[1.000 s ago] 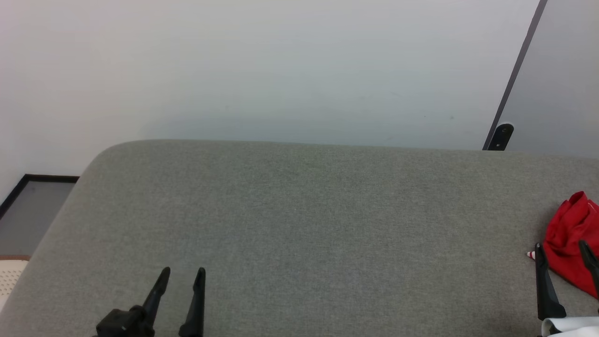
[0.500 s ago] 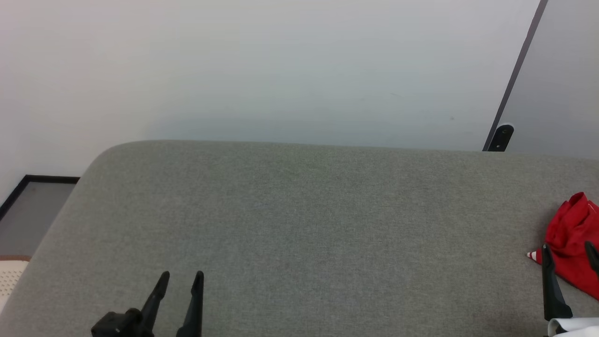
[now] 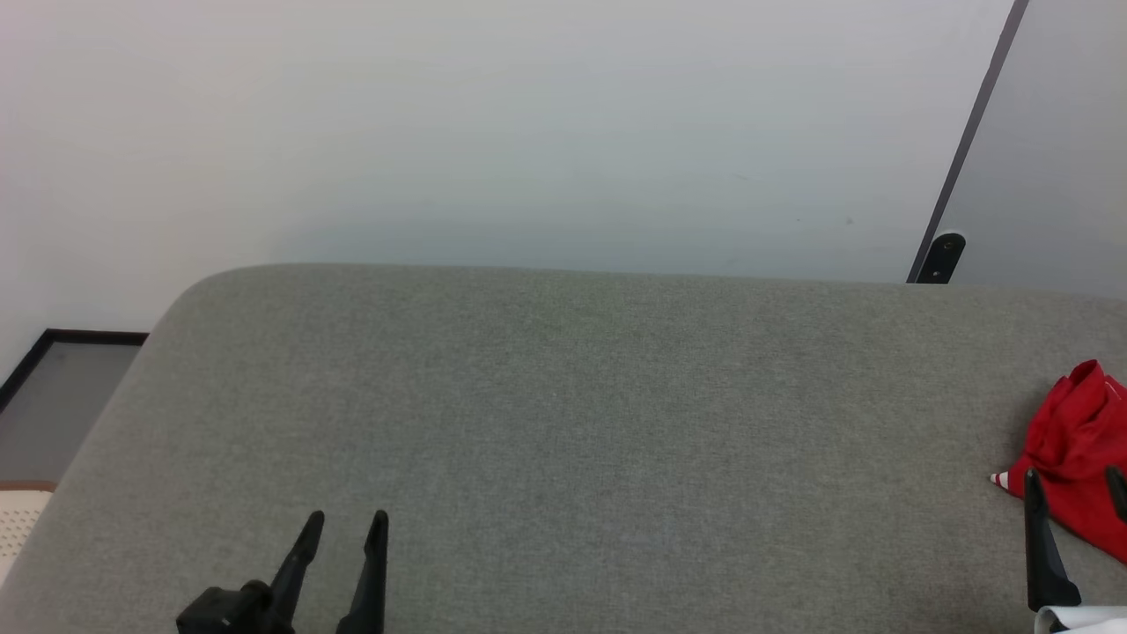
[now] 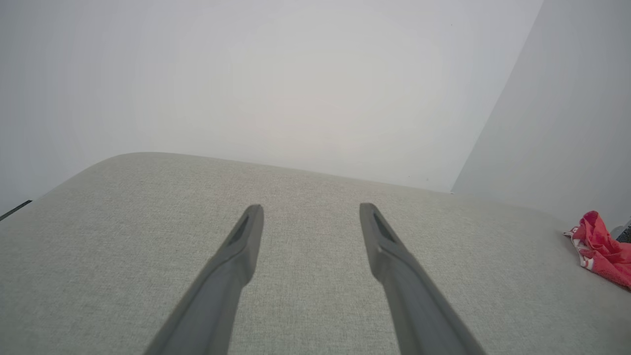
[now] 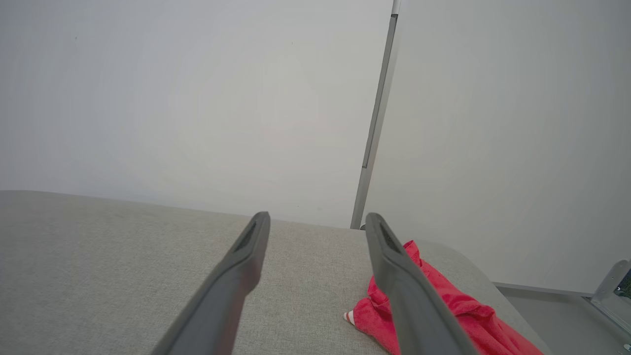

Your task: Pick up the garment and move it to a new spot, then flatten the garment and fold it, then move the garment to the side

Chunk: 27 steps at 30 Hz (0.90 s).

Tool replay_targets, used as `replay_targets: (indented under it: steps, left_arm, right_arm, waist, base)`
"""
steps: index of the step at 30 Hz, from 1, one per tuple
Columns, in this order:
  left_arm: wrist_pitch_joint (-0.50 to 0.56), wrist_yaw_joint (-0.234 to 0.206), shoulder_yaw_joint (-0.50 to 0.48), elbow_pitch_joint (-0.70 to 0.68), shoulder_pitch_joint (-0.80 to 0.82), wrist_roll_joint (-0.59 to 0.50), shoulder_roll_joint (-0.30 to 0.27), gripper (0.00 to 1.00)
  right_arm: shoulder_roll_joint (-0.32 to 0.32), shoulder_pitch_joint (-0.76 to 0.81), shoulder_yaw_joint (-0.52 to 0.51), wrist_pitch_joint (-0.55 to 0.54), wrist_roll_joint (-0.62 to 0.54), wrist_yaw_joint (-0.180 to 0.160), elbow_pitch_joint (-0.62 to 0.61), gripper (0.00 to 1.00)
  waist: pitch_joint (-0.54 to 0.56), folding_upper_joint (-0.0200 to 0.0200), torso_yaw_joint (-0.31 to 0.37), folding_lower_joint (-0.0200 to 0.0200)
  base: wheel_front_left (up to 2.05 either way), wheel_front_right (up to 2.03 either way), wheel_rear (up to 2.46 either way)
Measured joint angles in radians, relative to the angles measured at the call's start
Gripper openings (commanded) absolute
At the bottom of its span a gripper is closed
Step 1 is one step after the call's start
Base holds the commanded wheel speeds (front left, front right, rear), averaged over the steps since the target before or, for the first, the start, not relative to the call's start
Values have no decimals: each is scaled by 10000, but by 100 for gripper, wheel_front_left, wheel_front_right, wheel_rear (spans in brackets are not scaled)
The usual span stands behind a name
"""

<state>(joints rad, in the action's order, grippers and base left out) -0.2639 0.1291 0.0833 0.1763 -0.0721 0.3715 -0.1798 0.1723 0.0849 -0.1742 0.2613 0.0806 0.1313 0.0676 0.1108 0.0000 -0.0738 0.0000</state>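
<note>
Head view: one red shirt (image 3: 1070, 431) lay bunched, not flat, at the right edge of the grey pad (image 3: 572, 396). Two claws hung well above the pad. The left claw (image 3: 348, 521) was released over bare pad, and the right claw (image 3: 1074, 480) was released by the shirt, probably within reach of it.
Left wrist view: the shirt lay far right.
Right wrist view: the shirt lay just behind the right finger.

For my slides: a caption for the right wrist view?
Right gripper, fingers open, over the grey padded surface; crumpled red garment partly behind one finger.
</note>
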Motion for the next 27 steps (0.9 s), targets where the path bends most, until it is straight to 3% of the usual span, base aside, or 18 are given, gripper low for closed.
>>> replay_targets:
  steps: [8, 9, 16, 27]
  left_arm:
    - [0, 0, -56, -21, -24, 98, 33, 100]
    - [0, 0, -59, -29, -46, 100, 23, 0]
    - [50, -2, 46, 487, -461, 161, 217, 0]
    - [612, -2, -232, 552, -284, 1931, 374, 0]
  right_arm:
    - [-88, 33, -2, 2, -2, 0, 29, 100]
    - [-88, 34, 2, 2, -2, 0, 33, 0]
    - [-376, 332, 44, -136, 88, 0, 652, 0]
    - [-504, 158, 92, -690, 2255, 0, 855, 0]
  waist:
    - [11, 0, -24, 0]
    - [13, 0, -26, 0]
    - [7, 0, -22, 0]
    - [-95, 0, 44, 0]
  base:
    - [0, 0, 0]
    - [0, 0, 0]
    - [0, 0, 0]
    - [0, 0, 0]
